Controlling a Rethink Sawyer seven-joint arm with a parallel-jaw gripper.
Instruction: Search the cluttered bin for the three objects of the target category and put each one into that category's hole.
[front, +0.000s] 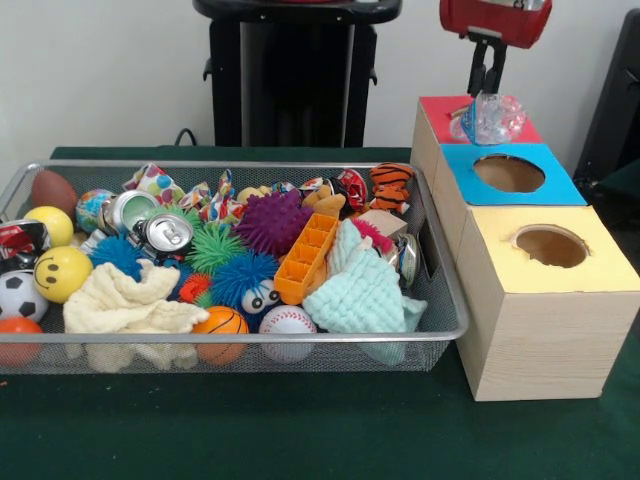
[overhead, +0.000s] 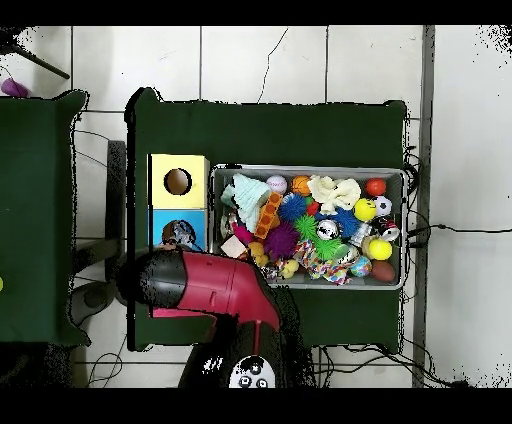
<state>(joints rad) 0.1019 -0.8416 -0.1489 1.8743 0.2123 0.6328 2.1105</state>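
Observation:
My gripper (front: 487, 90) hangs at the top right of the front view, shut on the top of a see-through plastic bottle (front: 497, 118). The bottle hangs above the blue top of the middle wooden box and hides the far red box's hole. The silver wire-mesh bin (front: 300, 337) lies to the left, packed with toys. I see no other clear bottle among them; any would be buried. In the overhead view my red arm (overhead: 215, 285) covers the gripper and the red box, and the bin (overhead: 312, 168) lies to the right.
The blue-topped box (front: 455, 165) and the yellow-topped box (front: 590, 270) stand in a row nearer than the red one. The bin holds silver cans (front: 165, 232), spiky balls (front: 272, 220), sports balls, cloths (front: 362, 290) and an orange tray (front: 305, 260). The black pedestal (front: 295, 75) stands behind.

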